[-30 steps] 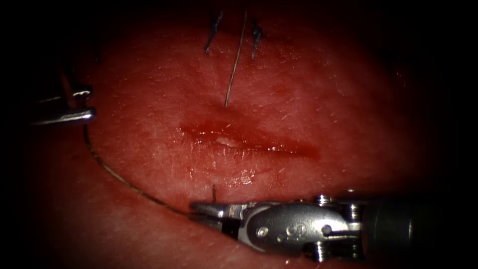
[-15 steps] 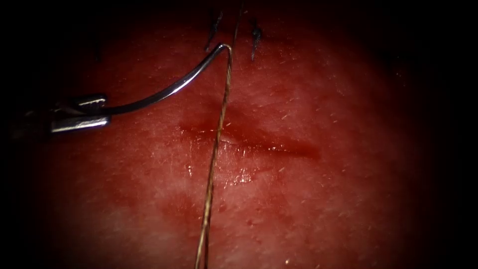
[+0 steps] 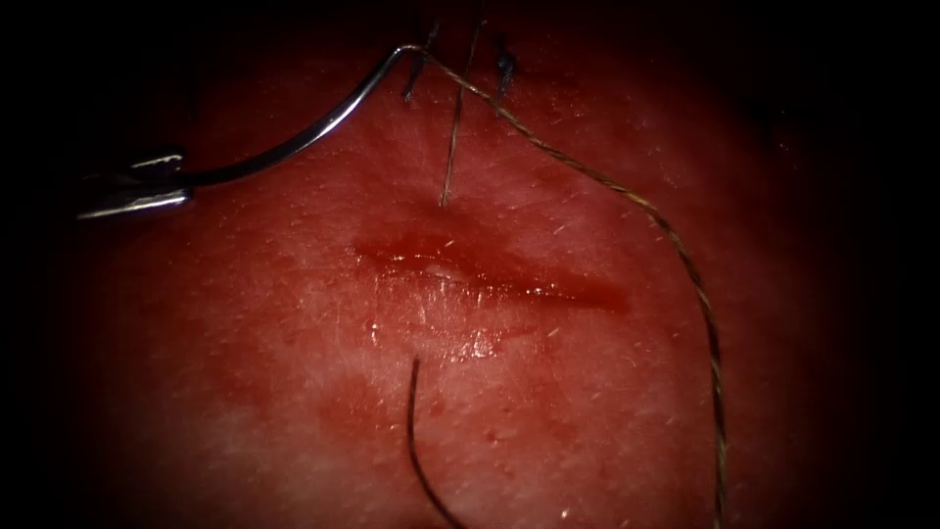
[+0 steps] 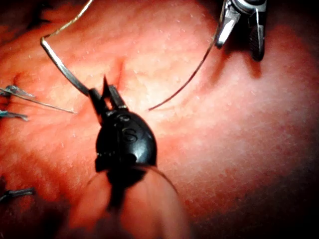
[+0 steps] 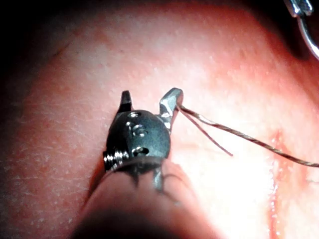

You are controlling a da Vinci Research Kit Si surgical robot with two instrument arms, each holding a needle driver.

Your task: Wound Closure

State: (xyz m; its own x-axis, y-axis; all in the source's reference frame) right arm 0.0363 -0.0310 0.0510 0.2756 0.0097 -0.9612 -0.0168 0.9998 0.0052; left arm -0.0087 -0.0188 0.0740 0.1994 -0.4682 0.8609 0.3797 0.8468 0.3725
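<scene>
The left arm's steel needle driver (image 3: 132, 196) sits at the far left of the red, wet slab of tissue (image 3: 548, 411), its jaws clamped on the curved silver needle (image 3: 294, 147) near the pointed end. From those jaws the needle arcs up and away to the right, clear of the tissue, and its blunt tail ends just beside the dark cut thread ends (image 3: 504, 69) of an older stitch. The left wrist view shows the same grip: the black-bodied tool (image 4: 107, 97) pinches the needle (image 4: 62, 67) close to its tip.

From the needle's tail a braided golden thread (image 3: 627, 196) runs off to the right, passes beyond the far end of the horizontal glistening cut (image 3: 490, 279), then drops straight down on the right side. A thin strand (image 3: 450, 147) enters the tissue just above the cut, and the long thread that leads to the needle comes out just below it.

In the right wrist view the right arm's metal tool (image 5: 149, 102) has its jaws spread apart, gripping nothing; the thread (image 5: 234, 132) passes right beside one jaw, and whether it touches I cannot tell. The same tool (image 4: 241, 25) hangs open above the tissue in the left wrist view.
</scene>
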